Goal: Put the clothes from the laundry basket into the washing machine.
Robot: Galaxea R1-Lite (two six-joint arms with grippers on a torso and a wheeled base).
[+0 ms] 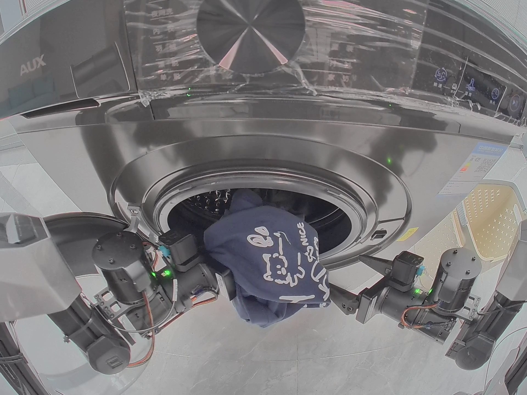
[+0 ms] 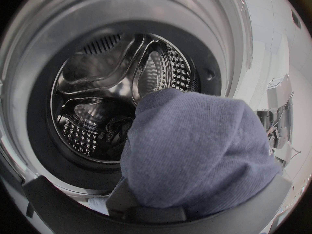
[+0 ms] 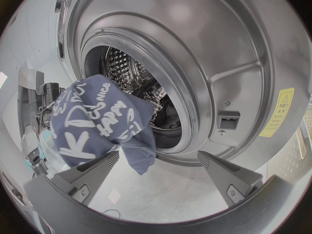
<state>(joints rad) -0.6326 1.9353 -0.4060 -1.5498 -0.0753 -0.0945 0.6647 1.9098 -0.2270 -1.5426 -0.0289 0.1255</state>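
Navy cloth bulges right in front of my left wrist: a navy garment [image 2: 195, 147] with white scribbled lettering and a small drawing on it. It is bunched over my left hand [image 1: 230, 285] and hangs from it. That hand is nearly closed, though the cloth covers most of it. The garment is up in the air at the mouth of the washing machine [image 1: 263, 138]. Its top sits in front of the round opening, though I cannot make out whether it is past the rim. Its lower folds dangle free above the pale tiled floor [image 1: 307, 357].

My right hand [image 3: 157, 158] is on the other side of the garment, spread wide and holding nothing. One of its fingers [image 3: 97, 173] sits just beside the hanging edge of the cloth, maybe touching it. The other points at the machine's front below the opening.

Inside the steel drum [image 2: 97, 91], a dark garment [image 2: 115, 135] lies crumpled at the bottom. The door [image 1: 77, 234] stands swung open on my left, behind my left arm. A yellow sticker [image 3: 276, 112] is on the recessed front panel near the latch socket. A pale perforated laundry basket [image 1: 491, 220] stands on my right, beside the machine.
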